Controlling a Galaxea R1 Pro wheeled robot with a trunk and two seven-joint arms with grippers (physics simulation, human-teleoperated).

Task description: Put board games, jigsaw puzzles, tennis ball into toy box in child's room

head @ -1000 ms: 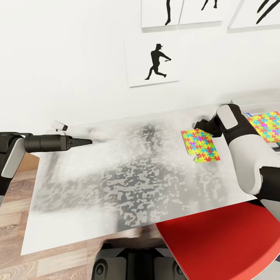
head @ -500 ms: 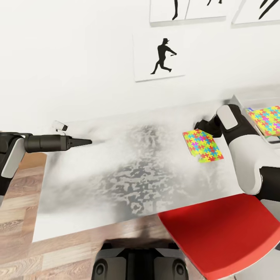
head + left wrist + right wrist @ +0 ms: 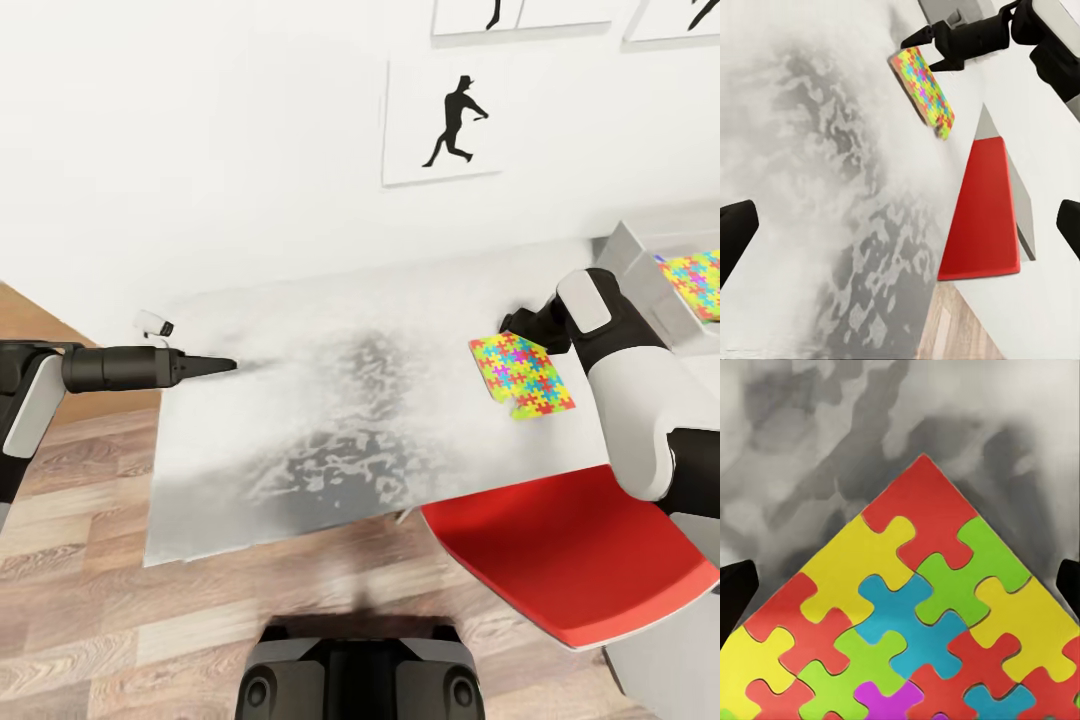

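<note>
My right gripper (image 3: 508, 325) is shut on one corner of a multicolour jigsaw puzzle (image 3: 522, 376) and holds it tilted just above the table (image 3: 330, 330). In the right wrist view the puzzle (image 3: 915, 615) spans the gap between the gripper's (image 3: 900, 589) dark fingers. A second jigsaw puzzle (image 3: 697, 281) lies inside the light grey toy box (image 3: 630, 258) at the far right. My left gripper (image 3: 228, 365) hovers over the table's left end, open with nothing in it; in its wrist view the left gripper (image 3: 900, 229) faces the held puzzle (image 3: 924, 86).
A red chair (image 3: 570, 550) is tucked at the table's near edge under my right arm. Wood plank floor (image 3: 90, 560) lies left of and before the table. Black silhouette prints (image 3: 445, 125) hang on the white wall behind. A small white object (image 3: 153, 323) near the table's far left corner is part of my left arm.
The whole view has shifted, so the camera moved: table and prints slid right, more floor shows at left, and the toy box shows more fully. Both arms and the held puzzle keep their places.
</note>
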